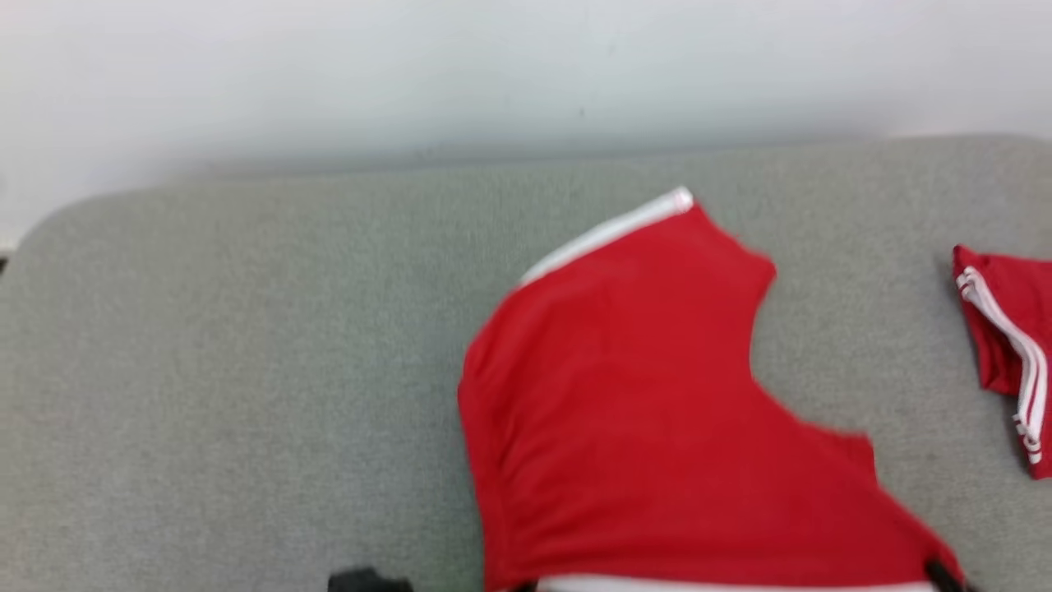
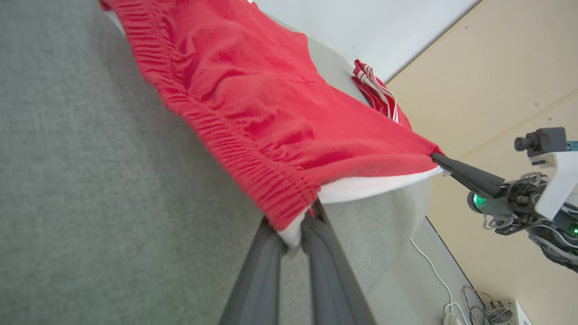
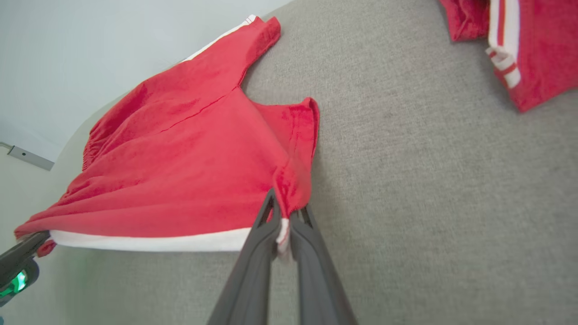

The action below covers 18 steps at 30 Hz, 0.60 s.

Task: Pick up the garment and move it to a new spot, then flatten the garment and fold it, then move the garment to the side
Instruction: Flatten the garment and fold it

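The garment is a pair of red shorts with a white side stripe, spread over the grey padded table and lifted along its near edge. My left gripper is shut on the elastic waistband corner of the garment. My right gripper is shut on a leg-hem corner of the garment. The white-lined edge hangs taut between the two grips. In the left wrist view the right gripper shows pinching the far corner. The far leg lies flat on the table.
A second red garment with white stripes lies folded at the table's right edge. A white wall stands behind the table. A small box with cables sits on the grey floor. A dark part pokes in at the head view's bottom edge.
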{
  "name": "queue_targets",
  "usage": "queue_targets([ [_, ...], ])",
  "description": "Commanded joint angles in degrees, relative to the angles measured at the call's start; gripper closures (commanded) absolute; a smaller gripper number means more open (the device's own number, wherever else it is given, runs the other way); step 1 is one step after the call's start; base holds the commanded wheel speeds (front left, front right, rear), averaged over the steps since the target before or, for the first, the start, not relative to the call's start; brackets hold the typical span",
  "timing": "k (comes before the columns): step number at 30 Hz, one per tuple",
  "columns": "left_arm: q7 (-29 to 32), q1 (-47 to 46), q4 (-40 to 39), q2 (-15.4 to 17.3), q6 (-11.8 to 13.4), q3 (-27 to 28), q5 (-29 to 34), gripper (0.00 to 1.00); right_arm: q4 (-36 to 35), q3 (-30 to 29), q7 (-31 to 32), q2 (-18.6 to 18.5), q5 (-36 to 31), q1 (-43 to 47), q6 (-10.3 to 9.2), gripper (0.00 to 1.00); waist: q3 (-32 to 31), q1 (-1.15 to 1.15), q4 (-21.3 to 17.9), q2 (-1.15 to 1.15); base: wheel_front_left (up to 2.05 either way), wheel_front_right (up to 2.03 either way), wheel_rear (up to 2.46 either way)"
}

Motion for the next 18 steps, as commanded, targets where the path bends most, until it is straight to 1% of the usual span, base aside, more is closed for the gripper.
queue_targets([
  [1, 0.25, 1.88, -1.44, 1.21, 0.72, -0.07, -0.29, 1.00, -1.02, -0.89, 0.07, 0.06, 0.93, 2.76, -0.02, 1.00, -2.83, 0.02, 0.11, 0.00, 0.00, 0.00, 0.00],
  [5, 0.76, 6.90, -6.75, 2.91, 3.07, -0.26, -2.61, 1.00, -5.12, -2.57, 1.37, 0.57, 1.91, 9.19, -0.02, 1.00, -4.61, 0.02, 0.25, 0.00, 0.00, 0.00, 0.00],
  [9, 2.22, 8.66, -10.84, 3.69, 4.01, -0.44, -4.15, 1.00, -7.19, -5.17, 2.88, 1.43, 3.48, 10.79, -0.02, 1.00, -5.49, 0.02, 0.58, 0.00, 0.00, 0.00, 0.00],
  [12, 2.91, 7.79, -12.46, 2.85, 4.42, 0.21, -5.59, 1.00, -6.95, -6.50, 4.94, 2.12, 3.58, 8.08, -0.02, 1.00, -5.58, 0.02, 1.22, 0.00, 0.00, 0.00, 0.00],
  [15, 4.30, 6.18, -13.78, 1.64, 4.23, 1.29, -7.80, 1.00, -6.24, -7.21, 7.10, 2.30, 2.19, 3.81, -0.02, 1.00, -4.62, 0.02, 2.33, 0.00, 0.00, 0.00, 0.00],
  [16, 4.79, 5.68, -14.19, 1.15, 4.16, 1.70, -8.81, 1.00, -5.91, -7.33, 7.64, 1.84, 0.91, 2.00, -0.02, 1.00, -4.09, 0.02, 2.72, 0.00, 0.00, 0.00, 0.00],
  [18, 5.91, 4.15, -14.87, 0.46, 4.50, 2.54, -10.41, 1.00, -4.86, -7.07, 9.11, 1.88, -0.19, -1.62, -0.02, 1.00, -2.87, 0.02, 3.87, 0.00, 0.00, 0.00, 0.00],
])
